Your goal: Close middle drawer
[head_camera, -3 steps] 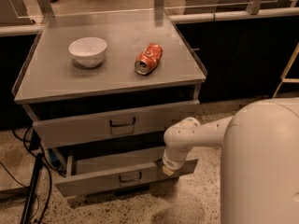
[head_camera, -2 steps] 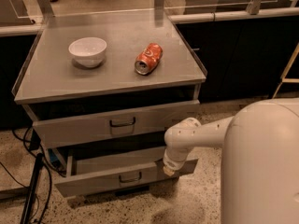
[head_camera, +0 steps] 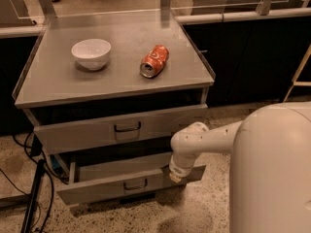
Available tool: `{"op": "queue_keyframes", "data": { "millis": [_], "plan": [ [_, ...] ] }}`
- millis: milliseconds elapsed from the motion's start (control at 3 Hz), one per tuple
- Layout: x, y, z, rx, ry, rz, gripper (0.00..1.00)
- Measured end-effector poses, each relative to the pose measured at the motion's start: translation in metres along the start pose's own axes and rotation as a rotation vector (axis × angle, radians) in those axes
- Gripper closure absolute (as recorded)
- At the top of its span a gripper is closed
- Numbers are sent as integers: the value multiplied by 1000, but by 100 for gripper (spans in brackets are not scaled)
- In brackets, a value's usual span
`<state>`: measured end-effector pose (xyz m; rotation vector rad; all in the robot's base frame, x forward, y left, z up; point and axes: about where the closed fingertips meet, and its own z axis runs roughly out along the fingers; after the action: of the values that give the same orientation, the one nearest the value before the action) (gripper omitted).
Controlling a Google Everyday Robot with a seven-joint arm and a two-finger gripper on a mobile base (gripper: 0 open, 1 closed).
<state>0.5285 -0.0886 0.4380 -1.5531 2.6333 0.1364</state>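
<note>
The middle drawer (head_camera: pixel 112 184) is a wide grey steel drawer with a low front and a small metal loop handle (head_camera: pixel 135 184). It stands pulled well out of the cabinet, further than the taller-fronted drawer (head_camera: pixel 97 130) above it. My white arm reaches in from the right and bends down. My gripper (head_camera: pixel 175 176) is at the arm's tip, against the upper right part of the middle drawer's front. The lowest drawer is hidden beneath the open one.
On the cabinet top (head_camera: pixel 58 86) stand a white bowl (head_camera: pixel 91 53) and a crushed orange can (head_camera: pixel 154 61) on its side. Black cables (head_camera: pixel 34 198) hang at the cabinet's left. Dark cabinets (head_camera: pixel 252 57) line the back right. The floor is speckled.
</note>
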Motion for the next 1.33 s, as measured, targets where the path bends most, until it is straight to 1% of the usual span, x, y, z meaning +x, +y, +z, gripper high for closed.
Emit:
{"op": "queue_keyframes", "data": {
  "millis": [333, 667, 1000, 1333],
  "plan": [
    [0, 0, 0, 0, 0, 0, 12],
    [0, 0, 0, 0, 0, 0, 0],
    [0, 0, 0, 0, 0, 0, 0],
    [0, 0, 0, 0, 0, 0, 19]
  ]
}}
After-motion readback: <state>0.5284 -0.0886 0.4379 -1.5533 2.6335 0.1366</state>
